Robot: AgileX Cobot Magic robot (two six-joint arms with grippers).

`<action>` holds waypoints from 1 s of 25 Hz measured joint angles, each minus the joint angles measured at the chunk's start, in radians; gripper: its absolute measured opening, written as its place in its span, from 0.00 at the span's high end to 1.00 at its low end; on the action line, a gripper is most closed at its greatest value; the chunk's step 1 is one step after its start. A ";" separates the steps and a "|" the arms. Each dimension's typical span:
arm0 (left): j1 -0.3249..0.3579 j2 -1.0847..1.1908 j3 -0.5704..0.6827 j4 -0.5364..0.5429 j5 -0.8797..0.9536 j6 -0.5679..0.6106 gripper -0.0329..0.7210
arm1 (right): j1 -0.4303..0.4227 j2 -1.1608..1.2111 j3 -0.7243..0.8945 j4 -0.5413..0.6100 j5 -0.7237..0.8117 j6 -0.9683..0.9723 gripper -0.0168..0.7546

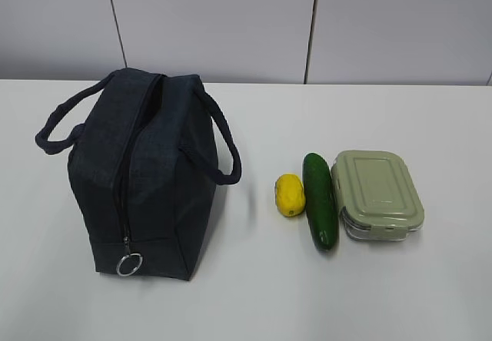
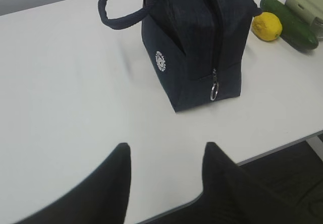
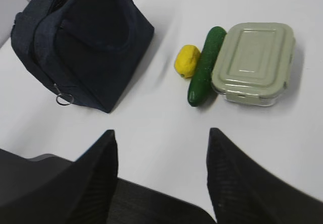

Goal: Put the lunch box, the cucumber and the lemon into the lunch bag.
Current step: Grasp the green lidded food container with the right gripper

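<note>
**Inspector:** The lunch bag is found upright on the left half of the white table. The zipper track is seen closed along the top, with its metal ring pull hanging low on the near end panel. A loop handle stands out on each side.

**Clerk:** And the three items?

**Inspector:** They are laid in a row to the right of the bag, apart from it. The lemon is nearest the bag; the cucumber is placed just beside it, lengthwise, and appears pressed against the lunch box on its other side. The sage-green lid is seated on the clear base. (Contact between lemon and cucumber looks likely in the right wrist view, though it cannot be confirmed.)

**Clerk:** The grippers?

**Inspector:** The left gripper is recorded with its fingers partly open, nothing held between them, poised above the near table edge in front of the bag. The right gripper is likewise partly open and unloaded, held over the table short of the row of items.
</note>
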 joint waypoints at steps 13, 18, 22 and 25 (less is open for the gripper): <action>0.000 0.000 0.000 0.000 0.000 0.000 0.53 | 0.000 0.480 -0.027 0.498 -0.051 -0.423 0.43; 0.000 0.000 0.000 0.000 0.000 0.000 0.53 | 0.000 0.638 -0.090 0.518 -0.017 -0.498 0.43; 0.000 0.000 0.000 0.000 0.000 0.000 0.53 | -0.065 0.745 -0.133 0.529 0.019 -0.540 0.43; 0.000 0.000 0.000 0.000 0.000 0.000 0.53 | -0.204 0.821 -0.155 0.531 0.096 -0.594 0.43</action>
